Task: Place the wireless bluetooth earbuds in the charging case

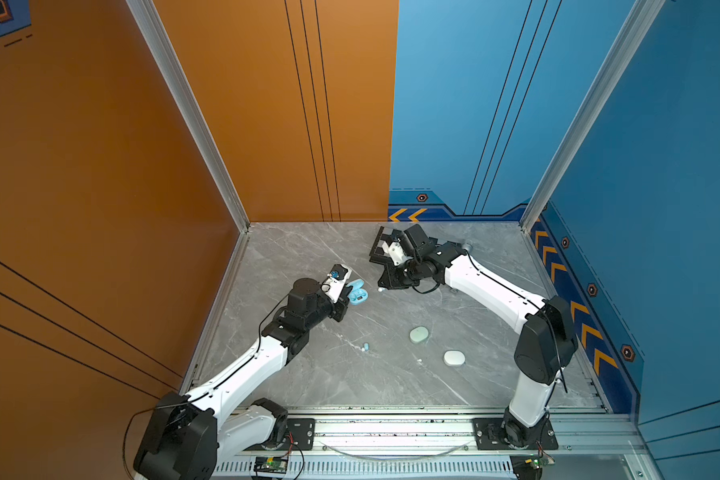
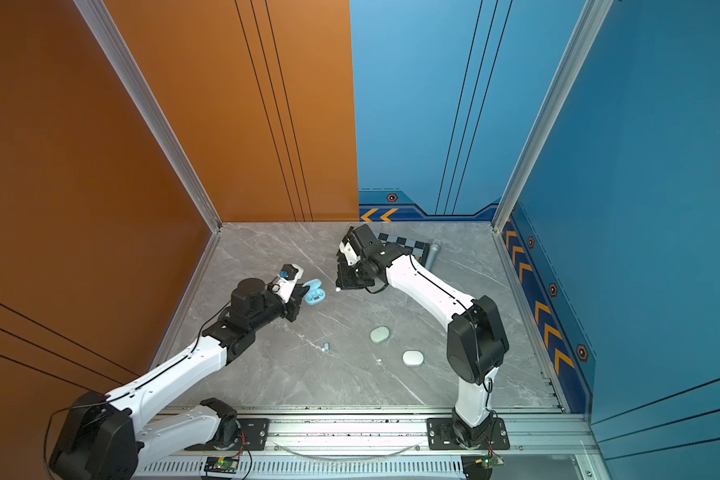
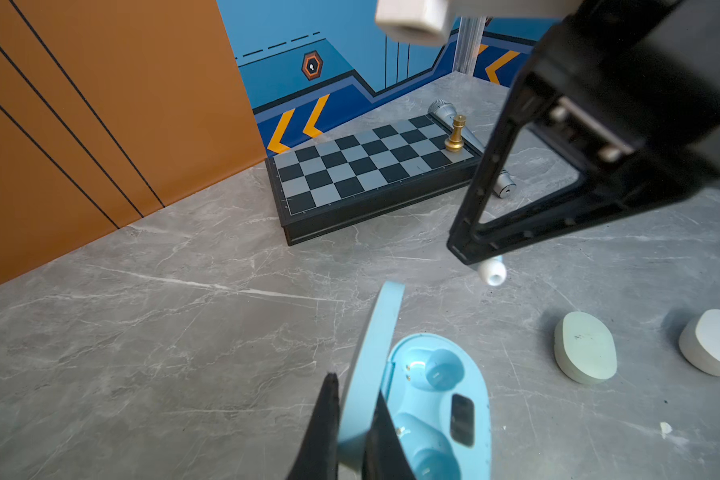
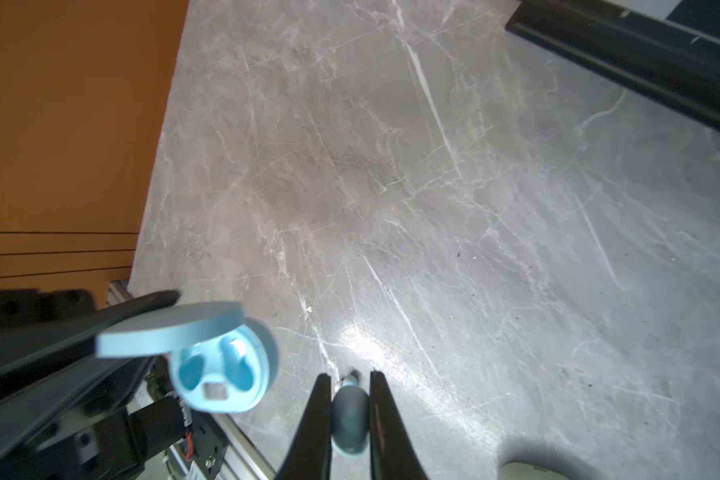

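The left gripper (image 3: pixel 354 390) is pinching the lid (image 3: pixel 377 332) of the open light blue plastic case (image 3: pixel 433 399), left of the desk's (image 1: pixel 308 374) middle. The right gripper (image 4: pixel 350 376) is squeezing a tiny blue earbud (image 4: pixel 350 419) beside it. If tilted, it may miss its pocket.

The light blue charging case (image 1: pixel 357 291) is gaping open, lid tilting up, near the frame's middle in both top views. A white-tipped light blue earbud (image 4: pixel 350 419) is hanging pinched in the right gripper (image 4: pixel 350 376) just right of it; a second earbud (image 1: pixel 366 347) is lying loose lower down.
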